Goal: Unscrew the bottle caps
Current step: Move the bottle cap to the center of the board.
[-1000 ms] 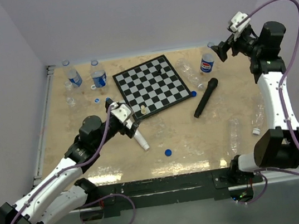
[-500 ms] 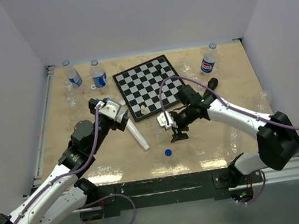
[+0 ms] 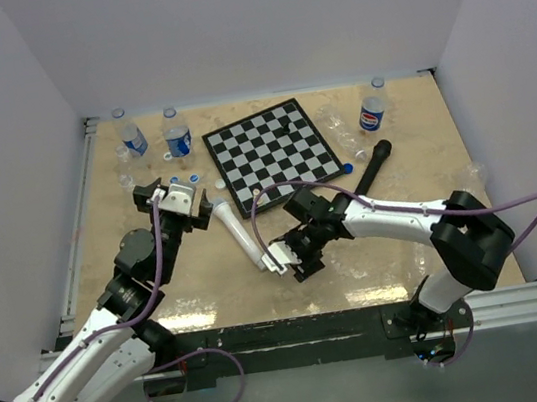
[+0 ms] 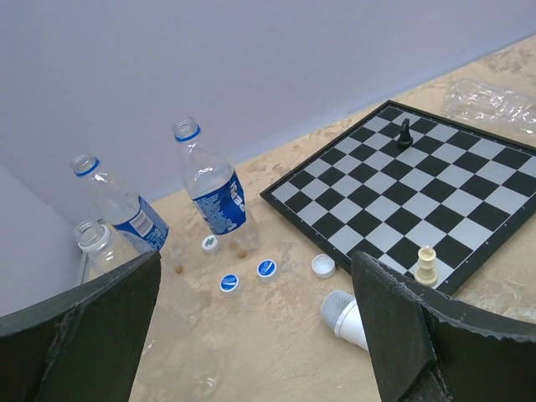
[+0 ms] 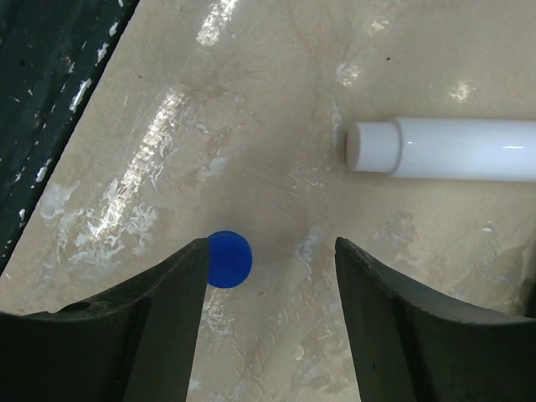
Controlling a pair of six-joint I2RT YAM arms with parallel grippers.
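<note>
Caps already lie loose on the surface (image 3: 210,285). The right pincer (image 5: 268,251) hangs low over its near middle with the fingers (image 5: 159,327) standing apart. One blue cap (image 5: 229,258) lies flat in the gap, partly hidden behind the tip of one finger and clear of the other. Near it rests the butt end of a white microphone (image 5: 444,149), which from above runs slantwise between the two arms. The left pincer (image 4: 255,268) is spread wide and holds nothing, hovering over the far left part of the surface. Below it lie a pair of blue caps (image 4: 229,282), a white cap (image 4: 323,265) just beside the edge of the chessboard (image 4: 435,184), and a smaller pale cap (image 4: 209,243) at the foot of a blue-labelled bottle (image 4: 213,188). That bottle and a second labelled bottle (image 4: 117,201) stand upright with open necks, as does a clear bottle (image 4: 96,243) near them. A pale chess piece (image 4: 427,266) stands at the board's near edge. From above, a logo bottle (image 3: 373,113) stands at the far right, a black microphone (image 3: 370,168) lying near it.
</note>
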